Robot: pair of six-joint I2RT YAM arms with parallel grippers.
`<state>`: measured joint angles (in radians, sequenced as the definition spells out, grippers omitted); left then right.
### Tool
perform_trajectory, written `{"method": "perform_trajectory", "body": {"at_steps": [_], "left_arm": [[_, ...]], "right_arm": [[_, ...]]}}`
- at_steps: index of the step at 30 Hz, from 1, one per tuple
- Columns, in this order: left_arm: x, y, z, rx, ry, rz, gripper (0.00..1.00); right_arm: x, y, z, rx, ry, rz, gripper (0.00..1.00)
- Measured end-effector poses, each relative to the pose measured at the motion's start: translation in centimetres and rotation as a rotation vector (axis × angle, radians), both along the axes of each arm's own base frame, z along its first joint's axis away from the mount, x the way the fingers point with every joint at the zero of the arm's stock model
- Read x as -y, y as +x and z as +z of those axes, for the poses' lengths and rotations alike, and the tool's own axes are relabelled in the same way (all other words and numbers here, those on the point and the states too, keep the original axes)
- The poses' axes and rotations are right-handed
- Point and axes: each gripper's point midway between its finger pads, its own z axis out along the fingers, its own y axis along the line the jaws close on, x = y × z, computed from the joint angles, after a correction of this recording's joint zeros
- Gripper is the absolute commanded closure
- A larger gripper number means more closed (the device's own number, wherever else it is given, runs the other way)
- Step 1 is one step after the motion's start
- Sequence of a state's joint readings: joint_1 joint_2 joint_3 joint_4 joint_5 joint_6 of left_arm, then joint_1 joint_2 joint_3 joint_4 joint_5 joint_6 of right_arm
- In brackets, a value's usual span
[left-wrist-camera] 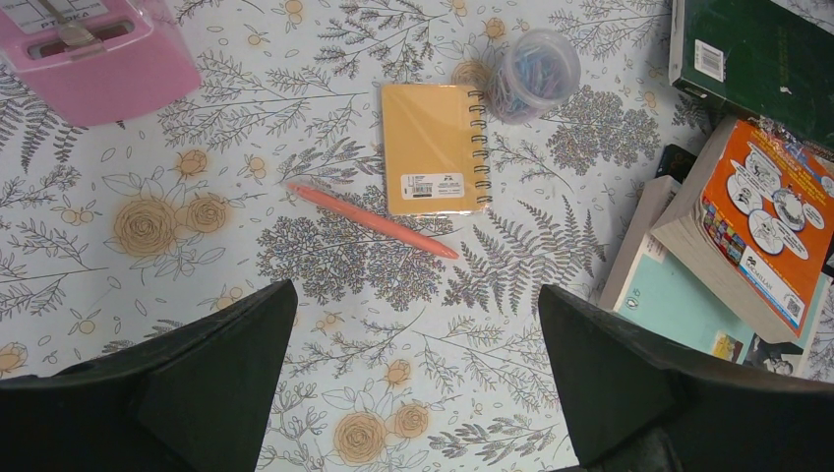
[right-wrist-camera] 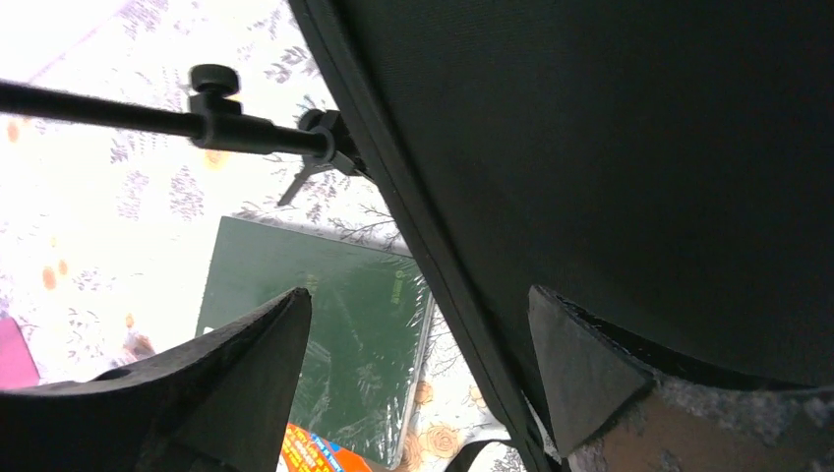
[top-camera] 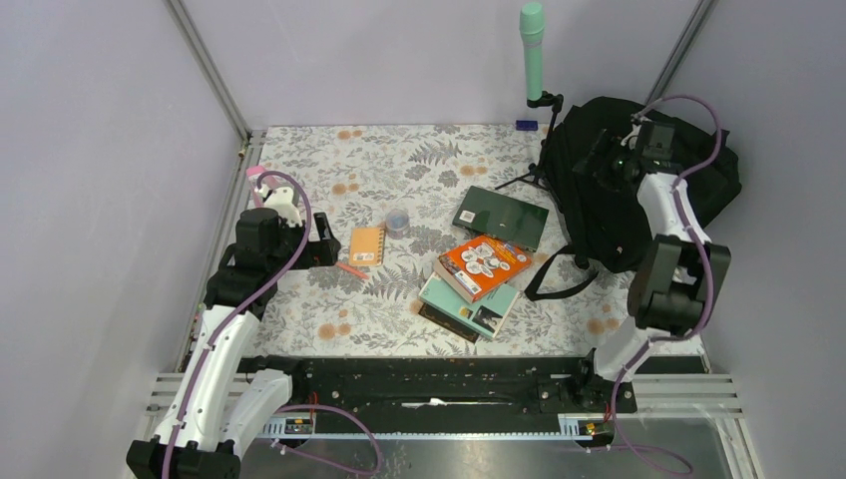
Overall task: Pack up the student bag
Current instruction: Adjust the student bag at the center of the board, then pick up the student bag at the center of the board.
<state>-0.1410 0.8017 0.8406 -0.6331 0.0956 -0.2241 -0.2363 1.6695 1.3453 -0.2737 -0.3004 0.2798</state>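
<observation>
Altogether, the table (top-camera: 319, 165) holds 1 student bag (top-camera: 589, 195), 1 dark green book (top-camera: 502, 217), 1 stack of books (top-camera: 471, 299) with an orange one on top, 1 yellow notebook (left-wrist-camera: 433, 147), 1 orange pen (left-wrist-camera: 372, 219), 1 tub of clips (left-wrist-camera: 536, 74) and 1 pink device (left-wrist-camera: 98, 54). The bag sits at the far right. Its edge runs between the right gripper (right-wrist-camera: 418, 305) fingers (right-wrist-camera: 261, 349), which stand wide apart and clasp nothing. The left gripper (left-wrist-camera: 418, 295) hangs wide open and empty above the pen, well apart from the bag.
</observation>
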Motion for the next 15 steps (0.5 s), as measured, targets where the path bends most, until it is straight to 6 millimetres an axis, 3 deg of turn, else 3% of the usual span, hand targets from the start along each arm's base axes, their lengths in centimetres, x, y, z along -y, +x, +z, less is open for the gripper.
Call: {"method": "perform_trajectory", "body": {"at_steps": [6,15], "left_arm": [[0.0,0.0,-0.2,-0.009,0.001,-0.001,0.01],[0.0,0.1,-0.3,-0.012,0.002,-0.001,0.01]], "right_arm": [[0.0,1.8,-3.8,-0.154,-0.075,0.089,0.14],[-0.9,3.7,-4.6,-0.196,-0.185,0.236,0.16]]}}
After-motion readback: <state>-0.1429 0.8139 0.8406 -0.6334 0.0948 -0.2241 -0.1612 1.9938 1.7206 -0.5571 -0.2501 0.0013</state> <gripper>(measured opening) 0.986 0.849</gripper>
